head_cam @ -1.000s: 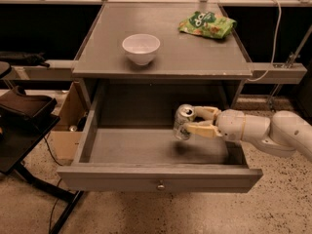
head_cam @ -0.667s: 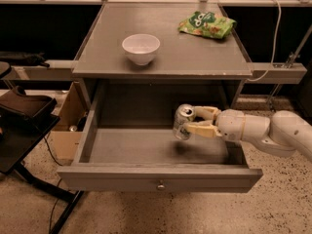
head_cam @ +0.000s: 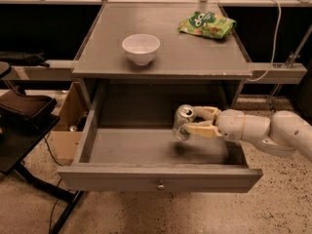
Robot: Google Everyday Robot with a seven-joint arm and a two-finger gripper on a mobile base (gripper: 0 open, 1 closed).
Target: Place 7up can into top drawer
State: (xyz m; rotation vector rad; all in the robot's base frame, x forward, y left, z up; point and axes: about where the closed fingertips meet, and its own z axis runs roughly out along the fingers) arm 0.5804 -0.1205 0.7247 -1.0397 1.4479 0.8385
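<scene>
In the middle of the frame stands a grey worktop [head_cam: 195, 52], its matte surface carrying a white bowl [head_cam: 141, 48] left of centre and a green snack bag [head_cam: 206, 24] at the upper right corner, well apart from each other. Below it the top drawer [head_cam: 112, 177] is pulled out toward the bottom of the frame, with a small round knob [head_cam: 160, 185] at the centre of its front panel. A pale arm [head_cam: 263, 130] reaches in from the right edge, and its tool [head_cam: 189, 121] pinches the 7up can [head_cam: 182, 123] from the side, one finger above and one below. The can is tilted and hangs above the drawer's floor, right of centre, casting a soft shadow under it. At the left, a cardboard box [head_cam: 66, 126] sits on the speckled floor [head_cam: 273, 204] beside the drawer. A pale cable [head_cam: 276, 33] loops down at the upper right.
</scene>
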